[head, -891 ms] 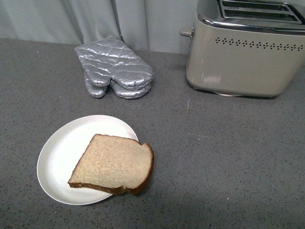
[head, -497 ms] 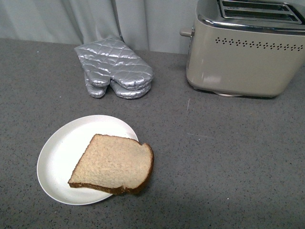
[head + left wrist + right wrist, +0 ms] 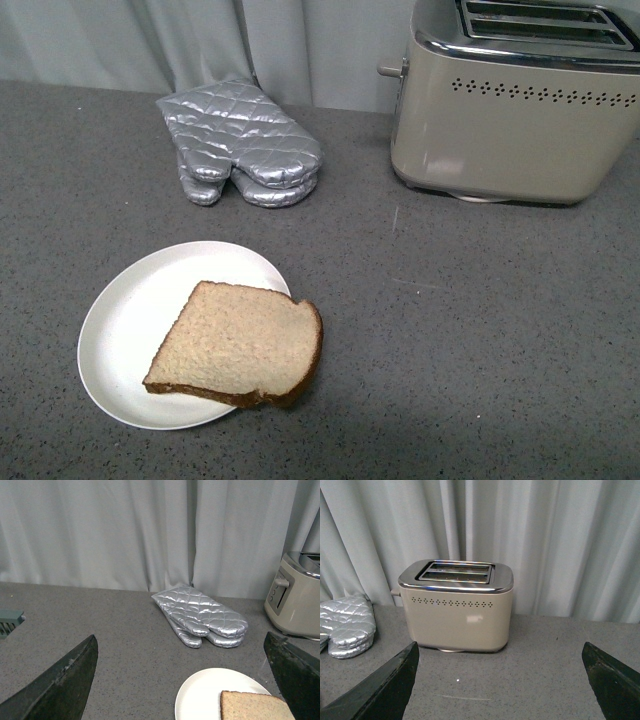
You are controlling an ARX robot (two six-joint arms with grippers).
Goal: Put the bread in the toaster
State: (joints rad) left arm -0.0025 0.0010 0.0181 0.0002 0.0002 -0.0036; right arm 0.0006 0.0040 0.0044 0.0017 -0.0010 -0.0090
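A slice of tan bread [image 3: 240, 344] with a dark crust lies flat on a white plate [image 3: 125, 320], its right edge overhanging the rim. The beige toaster [image 3: 515, 120] stands upright at the back right, chrome top and slots [image 3: 545, 20] open and empty. Neither arm shows in the front view. My left gripper [image 3: 185, 680] is open wide, hovering short of the plate [image 3: 205, 695] with the bread [image 3: 255, 706] ahead to the right. My right gripper [image 3: 500, 680] is open too, facing the toaster [image 3: 456, 605] from a distance, nothing between its fingers.
A silver quilted oven mitt [image 3: 243, 143] lies on the grey counter [image 3: 450, 330] behind the plate, left of the toaster. A grey curtain [image 3: 200, 40] hangs along the back. A small green-grey object [image 3: 10, 622] sits at the edge of the left wrist view.
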